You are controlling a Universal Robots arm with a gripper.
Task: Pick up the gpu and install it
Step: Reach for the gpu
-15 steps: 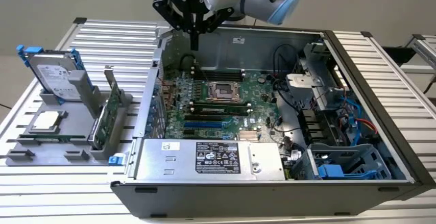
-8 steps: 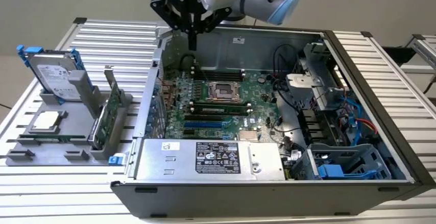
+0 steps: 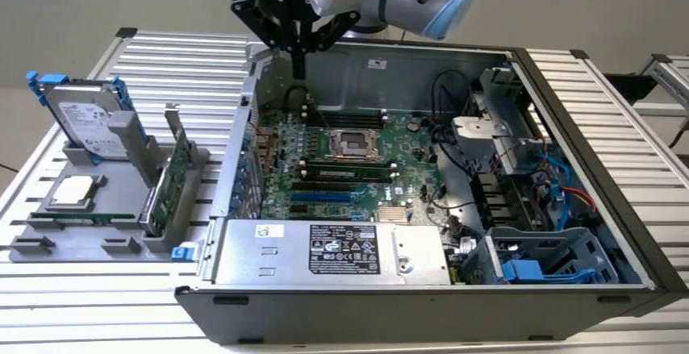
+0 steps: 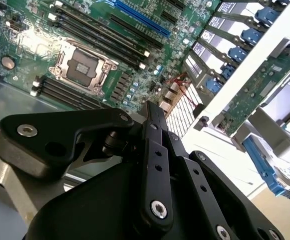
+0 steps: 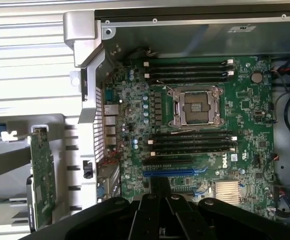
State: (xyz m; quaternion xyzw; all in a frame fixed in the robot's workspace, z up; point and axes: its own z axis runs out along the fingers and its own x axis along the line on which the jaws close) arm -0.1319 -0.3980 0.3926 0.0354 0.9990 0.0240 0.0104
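The gripper (image 3: 297, 72) hangs closed and empty over the open case (image 3: 431, 315). The exterior view shows the gpu (image 3: 173, 172) upright in a gray rack (image 3: 64, 245) by the desk's (image 3: 97, 306) edge. The first wrist view shows its green face.

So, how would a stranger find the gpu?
Look at the grey rack on the exterior view's left of the open case. The gpu stands on edge there, a green board with silver bracket, unlike the blue-railed drive.
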